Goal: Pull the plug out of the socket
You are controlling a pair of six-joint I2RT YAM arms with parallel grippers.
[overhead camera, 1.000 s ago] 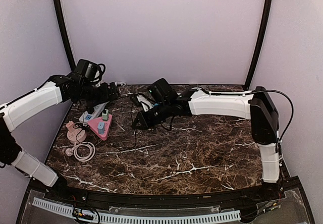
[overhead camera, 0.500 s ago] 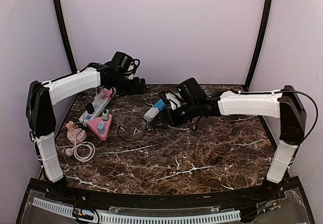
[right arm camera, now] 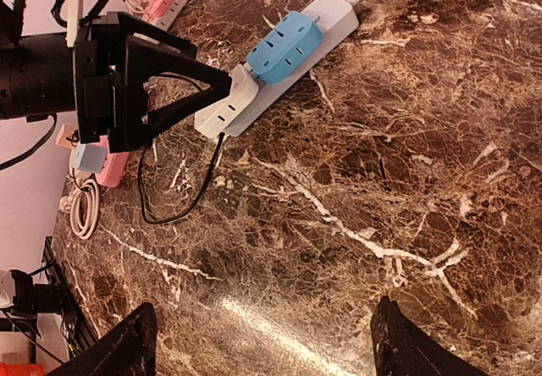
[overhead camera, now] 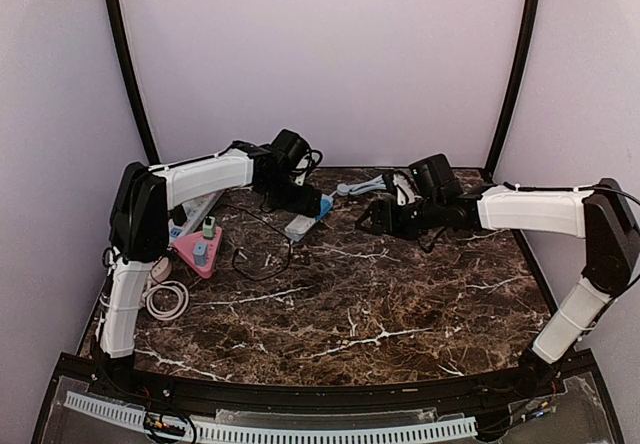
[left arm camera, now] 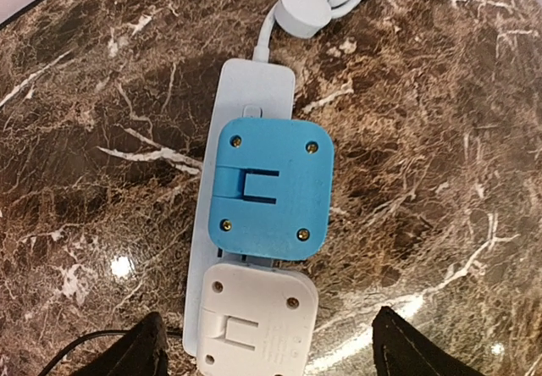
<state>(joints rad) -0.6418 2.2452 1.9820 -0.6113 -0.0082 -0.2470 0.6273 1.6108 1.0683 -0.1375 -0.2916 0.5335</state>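
Socket strip (left arm camera: 254,88) — one blue plug (left arm camera: 269,187), one white plug (left arm camera: 254,312), both seemingly seated

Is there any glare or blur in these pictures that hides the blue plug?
Left wrist: sharp, blue plug clear, small glare spots on the marble table. Right wrist: broad sheen near the bottom, plug unaffected. Top external: even light, plug small.

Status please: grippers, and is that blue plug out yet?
Left gripper open over white power strip; right gripper open, empty, over marble table. Blue square plug seated in strip. White plug beside it.
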